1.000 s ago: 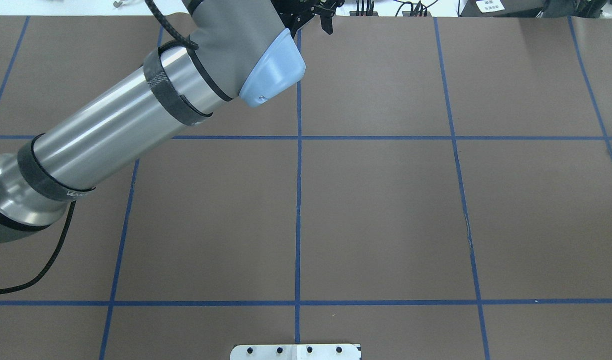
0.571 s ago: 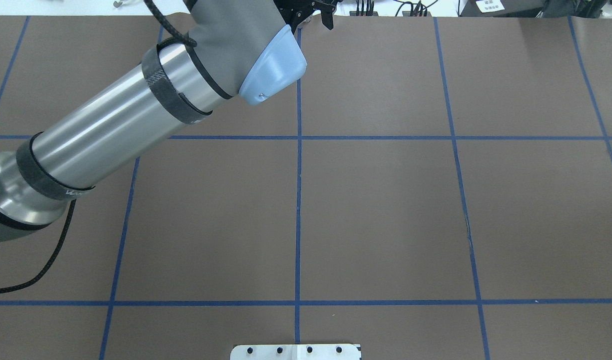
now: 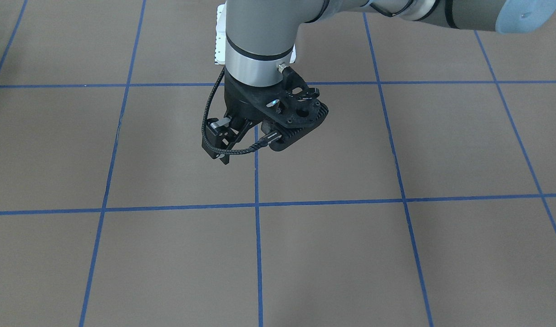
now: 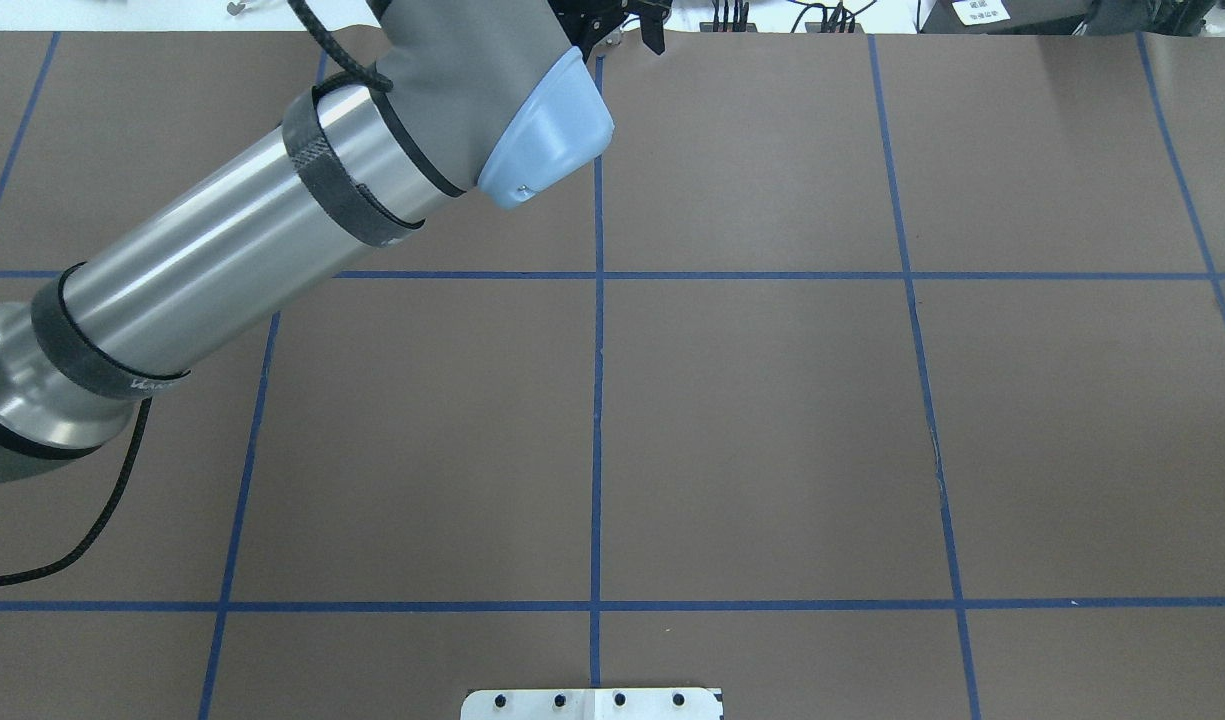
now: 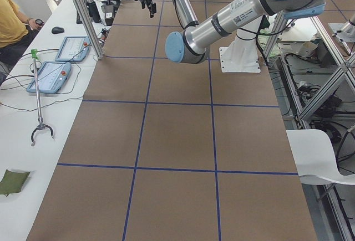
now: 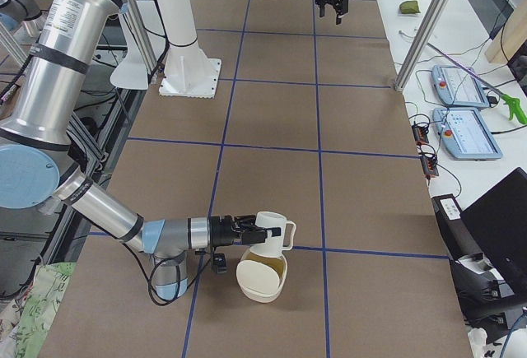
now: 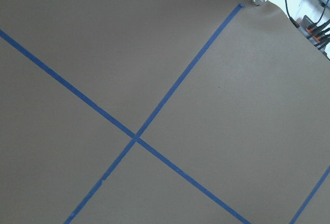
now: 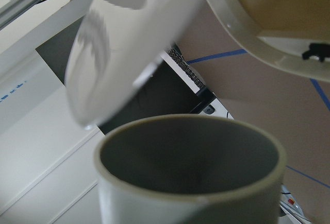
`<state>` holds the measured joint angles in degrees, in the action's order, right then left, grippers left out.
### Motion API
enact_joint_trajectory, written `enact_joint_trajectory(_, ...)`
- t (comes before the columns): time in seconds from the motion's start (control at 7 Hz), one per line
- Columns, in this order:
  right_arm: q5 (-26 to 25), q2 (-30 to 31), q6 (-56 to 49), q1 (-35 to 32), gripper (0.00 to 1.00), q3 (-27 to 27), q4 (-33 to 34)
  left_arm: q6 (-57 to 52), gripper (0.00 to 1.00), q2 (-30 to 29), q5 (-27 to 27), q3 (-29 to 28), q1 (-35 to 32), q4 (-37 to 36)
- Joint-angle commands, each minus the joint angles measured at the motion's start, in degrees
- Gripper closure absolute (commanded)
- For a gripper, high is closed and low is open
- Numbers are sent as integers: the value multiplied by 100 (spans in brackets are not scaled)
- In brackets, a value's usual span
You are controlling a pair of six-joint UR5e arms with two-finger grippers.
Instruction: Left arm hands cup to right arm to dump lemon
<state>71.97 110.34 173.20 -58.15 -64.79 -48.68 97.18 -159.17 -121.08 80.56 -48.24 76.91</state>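
On the left arm [image 4: 222,260], left tool [image 4: 622,32] with fingers [image 4: 656,36] spread apart and nothing between them. Hanging clear above the surface [image 4: 772,420], close to its operator-side edge and over a blue tape line [image 3: 256,190]. Below and around it, bare brown surface only. Nearest obstruction an aluminium frame post [image 6: 428,25] standing at that edge, apart from the tool. On the right arm [image 6: 103,207], right tool [image 6: 255,230] reaching level and low over the surface, near its end on the robot's right. Visible only from the side, so cannot tell how far open. At its tip, the cup [image 6: 273,230], raised off the surface, handle turned away from the arm, directly above a cream bowl [image 6: 254,292]. In the right wrist view, cup mouth and grey inside facing the camera, with the bowl rim just beyond. Bowl resting on the surface just beside a tape line, interior yellow-tan, contents too small to tell. Open surface between the two tools, well apart. Beyond the surface edge next to the cup, a white bench with a dark monitor [image 6: 494,226] and teach pendants [image 6: 465,132].
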Motion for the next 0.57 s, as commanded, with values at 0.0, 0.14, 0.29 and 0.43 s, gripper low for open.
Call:
enact_joint_trajectory(0.0, 149, -39, -136, 15, 68, -487, 879, 3, 0, 0, 6, -5, 7, 9)
enact_joint_trajectory(0.14, 133, -56, -486, 23, 67, -943, 1435, 3, 0, 0, -12, -5, 25, 17)
enact_joint_trajectory(0.29, 98, -178, -559, 23, 66, -1191, 1928, 3, 0, 9, -38, -5, 33, 17)
enact_joint_trajectory(0.43, 80, -353, -551, 58, 65, -1280, 2237, 3, 0, 27, -47, -23, 33, 35)
